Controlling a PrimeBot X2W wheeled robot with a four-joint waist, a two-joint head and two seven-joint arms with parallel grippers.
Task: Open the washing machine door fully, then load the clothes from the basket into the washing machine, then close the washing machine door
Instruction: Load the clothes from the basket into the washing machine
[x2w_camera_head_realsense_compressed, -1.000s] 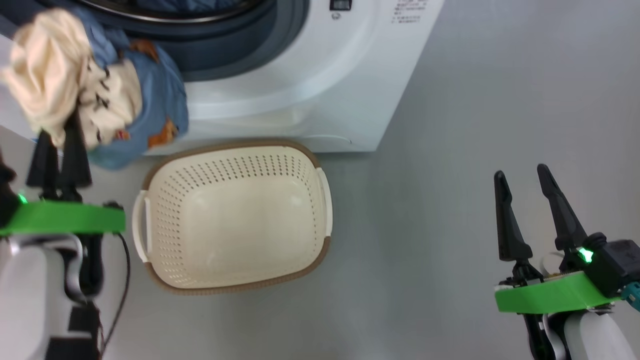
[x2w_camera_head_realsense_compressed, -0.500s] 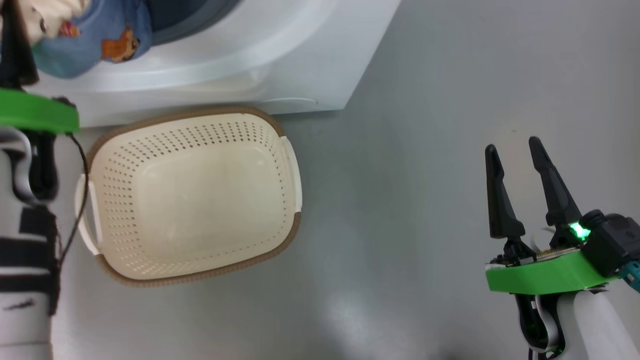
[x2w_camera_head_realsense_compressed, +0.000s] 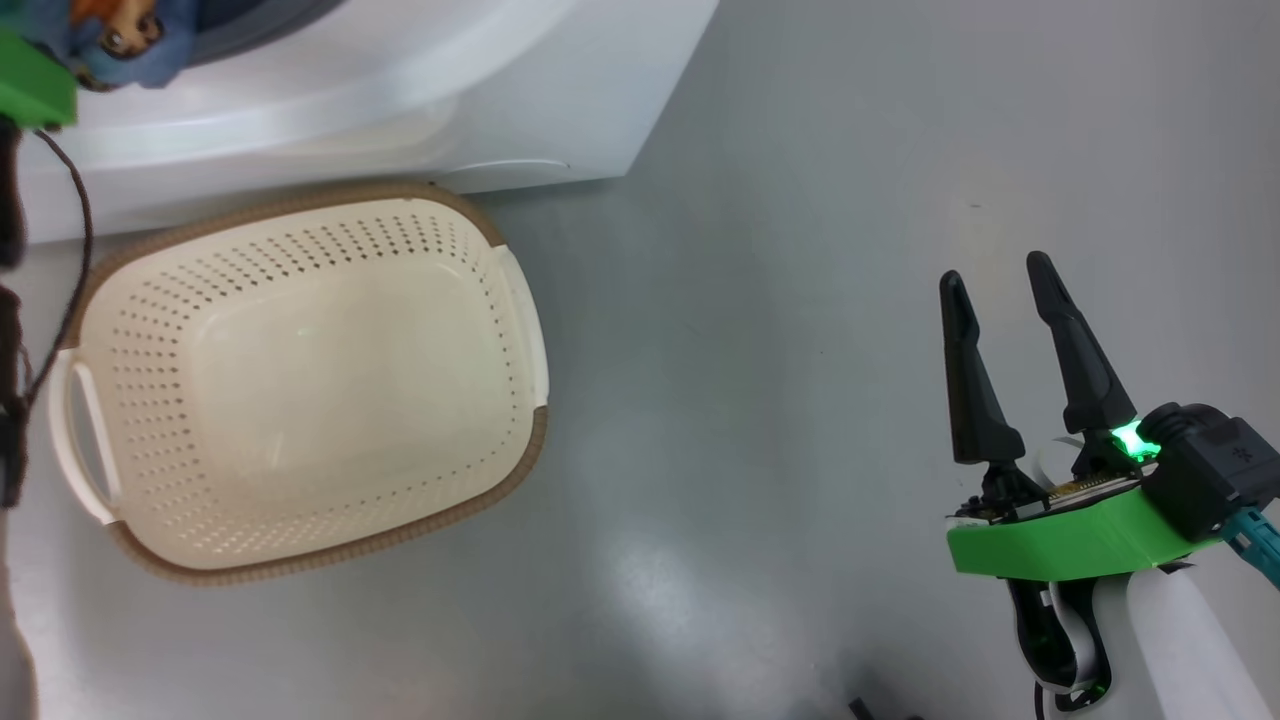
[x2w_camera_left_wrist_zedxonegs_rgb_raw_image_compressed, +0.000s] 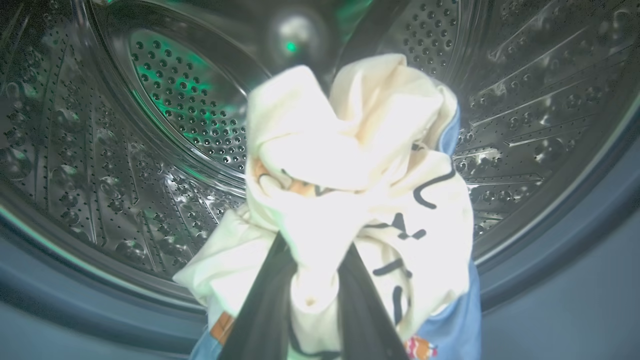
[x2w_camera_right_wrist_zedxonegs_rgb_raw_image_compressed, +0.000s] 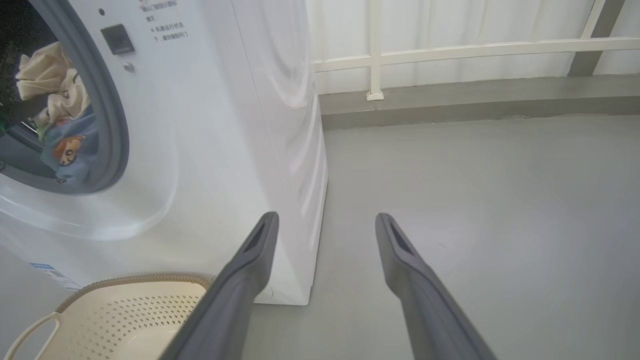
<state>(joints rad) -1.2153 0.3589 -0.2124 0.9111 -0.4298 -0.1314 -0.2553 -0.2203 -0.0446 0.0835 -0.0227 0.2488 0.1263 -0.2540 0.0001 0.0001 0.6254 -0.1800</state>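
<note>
Left end effector (x2w_camera_left_wrist_zedxonegs_rgb_raw_image_compressed: 315, 250) clamped on two garments, cream garment (x2w_camera_left_wrist_zedxonegs_rgb_raw_image_compressed: 350, 150) up front, blue garment (x2w_camera_left_wrist_zedxonegs_rgb_raw_image_compressed: 465, 320) mostly hidden behind it, fingertips buried in cloth, steel drum (x2w_camera_left_wrist_zedxonegs_rgb_raw_image_compressed: 175, 100) right ahead; right end effector (x2w_camera_head_realsense_compressed: 995, 272) spread wide, one basket (x2w_camera_head_realsense_compressed: 140, 400) off to its left.

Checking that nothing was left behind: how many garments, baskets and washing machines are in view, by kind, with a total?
Garments: 2 (cream garment, blue garment)
Basket: 1
Washing machine: 1
Total: 4

Cream perforated basket (x2w_camera_head_realsense_compressed: 130, 420) with brown rim, white washing machine (x2w_camera_right_wrist_zedxonegs_rgb_raw_image_compressed: 225, 125), cream and blue clothes (x2w_camera_left_wrist_zedxonegs_rgb_raw_image_compressed: 350, 175)
</note>
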